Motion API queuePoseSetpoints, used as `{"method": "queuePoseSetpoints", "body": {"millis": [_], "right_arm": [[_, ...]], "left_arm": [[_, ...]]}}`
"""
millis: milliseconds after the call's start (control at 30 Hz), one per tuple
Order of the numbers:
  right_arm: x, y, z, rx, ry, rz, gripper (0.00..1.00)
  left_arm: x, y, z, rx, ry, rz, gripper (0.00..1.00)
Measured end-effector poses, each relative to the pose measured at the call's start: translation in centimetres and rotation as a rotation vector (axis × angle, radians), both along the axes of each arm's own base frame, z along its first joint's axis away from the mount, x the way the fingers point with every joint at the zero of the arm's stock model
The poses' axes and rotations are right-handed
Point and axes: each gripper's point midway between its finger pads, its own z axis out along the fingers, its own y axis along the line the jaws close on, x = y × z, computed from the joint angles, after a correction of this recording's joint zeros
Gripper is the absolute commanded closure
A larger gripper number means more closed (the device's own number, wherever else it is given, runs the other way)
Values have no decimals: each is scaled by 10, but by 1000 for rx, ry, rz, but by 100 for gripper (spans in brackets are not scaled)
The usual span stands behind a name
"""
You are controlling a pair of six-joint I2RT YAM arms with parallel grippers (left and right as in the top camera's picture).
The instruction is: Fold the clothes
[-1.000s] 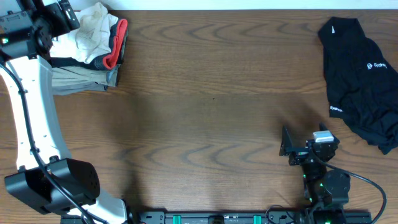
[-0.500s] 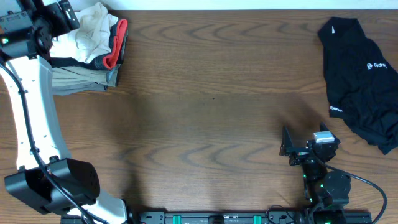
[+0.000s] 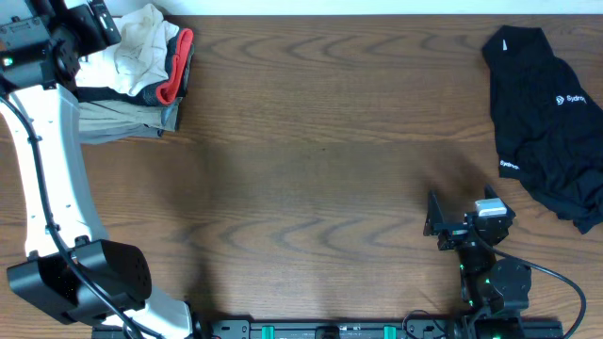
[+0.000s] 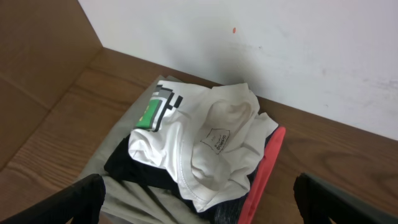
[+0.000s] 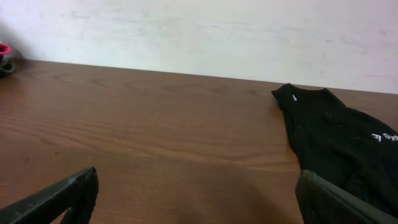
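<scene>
The clothes include one white T-shirt (image 3: 139,42), lying bunched on top of a stack at the table's far left corner. In the left wrist view the T-shirt (image 4: 205,143) shows its green-and-grey square graphic (image 4: 158,106) and its neck opening facing up. My left gripper (image 3: 104,26) hovers high over the table by the pile, open, with nothing between its fingers; in its own view the left gripper (image 4: 208,205) is also empty. My right gripper (image 3: 433,218) stands open low over bare wood at the front right, far from the shirt.
Under the T-shirt lie a black layer (image 4: 127,165), a beige garment (image 3: 118,118) and a piece with a red edge (image 3: 181,61). A crumpled black top (image 3: 546,122) with small white logos lies at the far right. A white wall (image 4: 280,50) runs behind the table.
</scene>
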Motion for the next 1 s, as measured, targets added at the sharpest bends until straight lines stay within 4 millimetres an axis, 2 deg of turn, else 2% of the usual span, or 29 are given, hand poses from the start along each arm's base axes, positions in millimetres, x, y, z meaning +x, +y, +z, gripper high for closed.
{"method": "queuePoseSetpoints", "body": {"millis": [200, 300, 367, 500, 633, 733, 833, 1000], "right_arm": [[0, 0, 0, 0, 0, 0, 1], [0, 0, 0, 0, 0, 0, 1], [0, 0, 0, 0, 0, 0, 1], [0, 0, 0, 0, 0, 0, 1], [0, 0, 0, 0, 0, 0, 1], [0, 0, 0, 0, 0, 0, 1], [0, 0, 0, 0, 0, 0, 1], [0, 0, 0, 0, 0, 0, 1]], "left_arm": [[-4, 2, -5, -5, 24, 7, 2], [-23, 2, -22, -20, 122, 27, 2], [-35, -1, -26, -31, 163, 29, 2], [-54, -9, -11, -28, 128, 19, 2], [-69, -24, 16, -4, -53, -25, 2], [-85, -36, 18, 13, -173, -62, 2], [-109, -51, -6, 12, -226, -97, 2], [-155, -79, -66, -7, -223, -144, 2]]}}
